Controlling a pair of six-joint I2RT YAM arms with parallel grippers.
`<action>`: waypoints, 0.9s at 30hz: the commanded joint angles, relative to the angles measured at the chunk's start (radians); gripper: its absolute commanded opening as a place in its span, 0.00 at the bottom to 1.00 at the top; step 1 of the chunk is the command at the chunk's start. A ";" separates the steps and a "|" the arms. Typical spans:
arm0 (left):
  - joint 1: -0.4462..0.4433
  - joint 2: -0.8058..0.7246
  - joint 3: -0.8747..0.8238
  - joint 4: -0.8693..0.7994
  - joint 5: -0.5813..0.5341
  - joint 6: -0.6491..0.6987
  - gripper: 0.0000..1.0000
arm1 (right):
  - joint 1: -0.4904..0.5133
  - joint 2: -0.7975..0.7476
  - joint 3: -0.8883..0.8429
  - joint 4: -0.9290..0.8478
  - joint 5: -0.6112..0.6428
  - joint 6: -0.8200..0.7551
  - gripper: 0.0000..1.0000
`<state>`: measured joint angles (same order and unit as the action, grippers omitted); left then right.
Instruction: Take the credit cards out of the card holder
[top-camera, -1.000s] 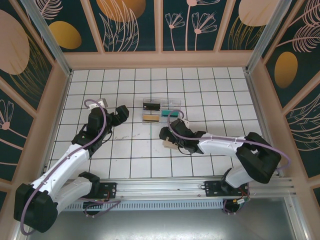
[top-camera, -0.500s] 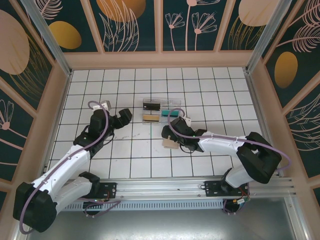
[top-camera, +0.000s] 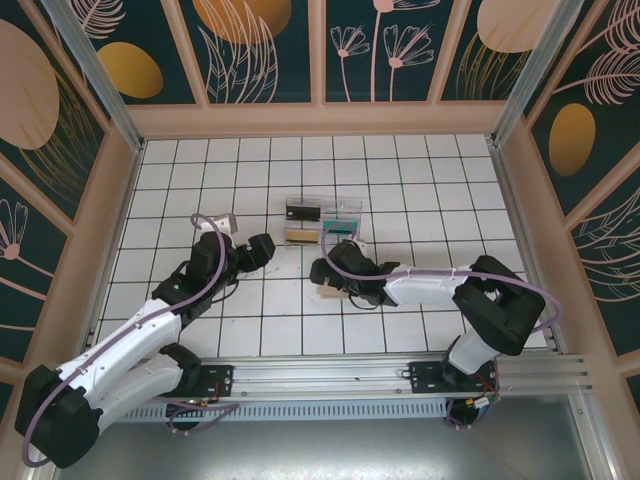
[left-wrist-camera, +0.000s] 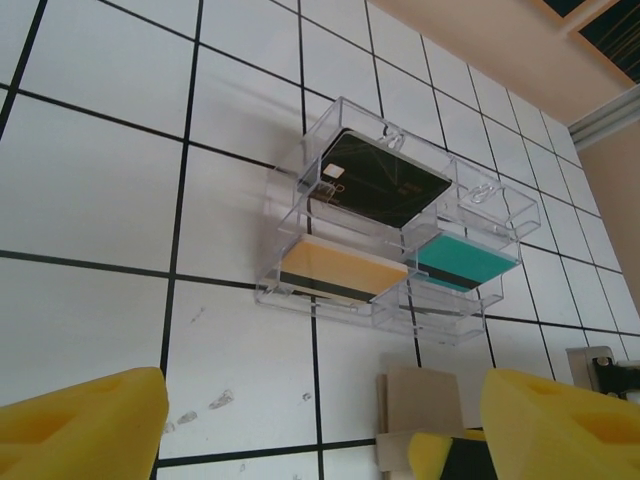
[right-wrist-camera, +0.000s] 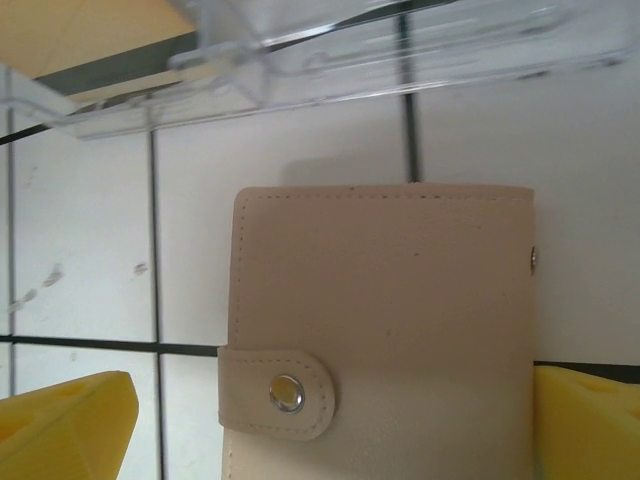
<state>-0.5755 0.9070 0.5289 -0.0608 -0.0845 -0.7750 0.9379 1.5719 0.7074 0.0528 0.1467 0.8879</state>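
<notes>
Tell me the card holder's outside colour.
Beige card holder, silver snap; clearest in the right wrist view.

Robot test cell, a lab setup rather than a lived-in room. The work surface (top-camera: 400, 200) is white square tiles with black grid lines. It is boxed in by printed panels (top-camera: 260, 50), dark teal with leaf and flower motifs, in tan frames. Aluminium posts (top-camera: 95, 80) stand at the corners. The left arm (top-camera: 120, 345) and right arm (top-camera: 430, 285) are bolted to a metal rail (top-camera: 330, 375) at the near edge. Purple cables (top-camera: 205, 250) loop along the arms.

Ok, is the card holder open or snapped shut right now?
Shut. In the right wrist view the card holder lies folded, tan outside up, strap tab flat across its front with the metal snap pressed down.
</notes>
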 joint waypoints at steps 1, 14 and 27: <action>-0.017 -0.009 -0.022 -0.035 -0.009 -0.023 0.77 | 0.025 0.012 0.041 0.041 -0.025 -0.012 0.99; -0.256 0.197 0.027 -0.035 -0.116 -0.111 0.66 | 0.023 -0.222 -0.114 -0.054 0.114 -0.062 0.55; -0.412 0.523 0.232 -0.118 -0.183 -0.103 0.56 | -0.034 -0.285 -0.348 0.273 -0.091 -0.033 0.00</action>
<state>-0.9825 1.3991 0.7193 -0.1352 -0.2379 -0.8814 0.9264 1.2964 0.3920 0.1822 0.1387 0.8440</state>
